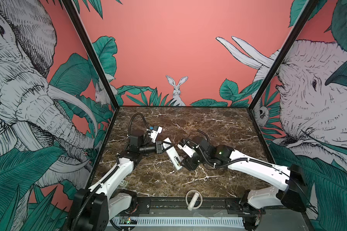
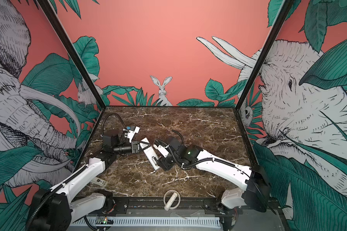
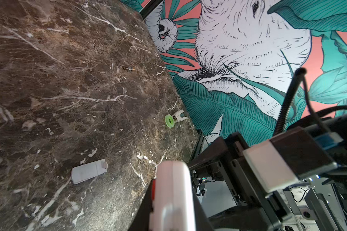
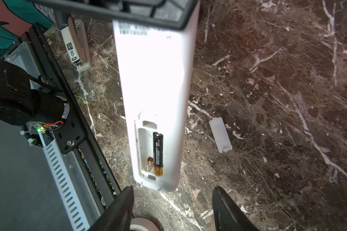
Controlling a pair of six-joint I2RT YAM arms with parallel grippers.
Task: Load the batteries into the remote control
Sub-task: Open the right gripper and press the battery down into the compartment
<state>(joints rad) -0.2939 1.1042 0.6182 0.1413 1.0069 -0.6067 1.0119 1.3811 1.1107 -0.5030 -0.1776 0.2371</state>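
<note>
The left gripper pinches one end of the remote control. The right gripper is spread, empty, beside one seated battery.

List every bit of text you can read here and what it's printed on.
"50": label on the stapler; the characters after it are unclear.
Blurred, unreadable: dark print lines on the back of the remote control.
Too small to read: white print on the battery in its compartment.

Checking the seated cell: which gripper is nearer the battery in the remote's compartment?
Right. The right gripper hangs open just off the compartment end of the remote control, close to the battery; the left gripper clamps the opposite end.
</note>
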